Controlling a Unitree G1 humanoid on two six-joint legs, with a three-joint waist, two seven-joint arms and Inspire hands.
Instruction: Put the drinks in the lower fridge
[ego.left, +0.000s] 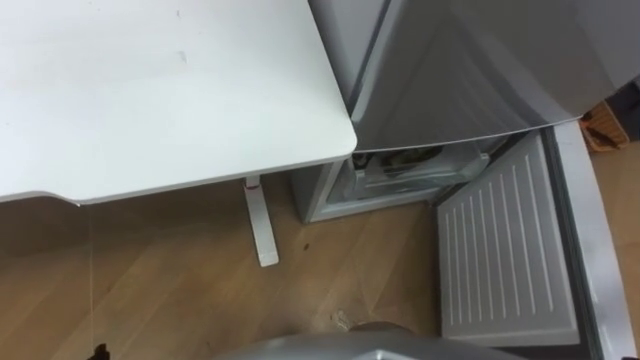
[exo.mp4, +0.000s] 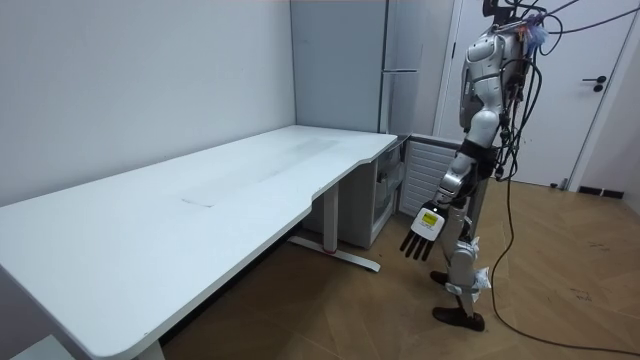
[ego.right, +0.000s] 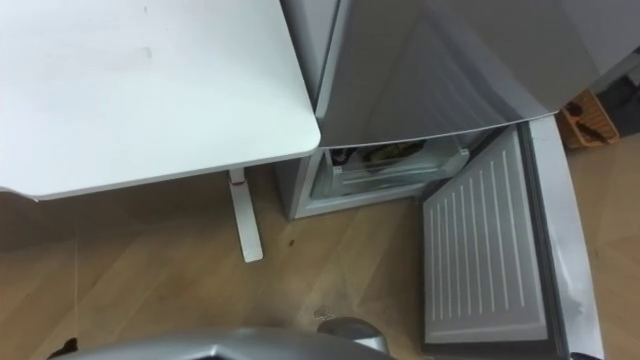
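Observation:
The grey fridge (ego.left: 440, 80) stands at the table's far right end, its lower door (ego.left: 505, 250) swung wide open toward me. In the lower compartment (ego.left: 400, 165) lie some dark things on a shelf; I cannot tell what they are. I see no drink on the table or the floor. In the room view I stand upright before the open lower door (exo.mp4: 428, 172), and my left hand (exo.mp4: 423, 232) hangs at my side, open and holding nothing.
A large white table (ego.left: 150, 90) takes up the left, with its white leg and foot (ego.left: 260, 225) on the wooden floor. A brown box (ego.left: 606, 125) sits beyond the fridge at the right. A white room door (exo.mp4: 590, 90) is behind me.

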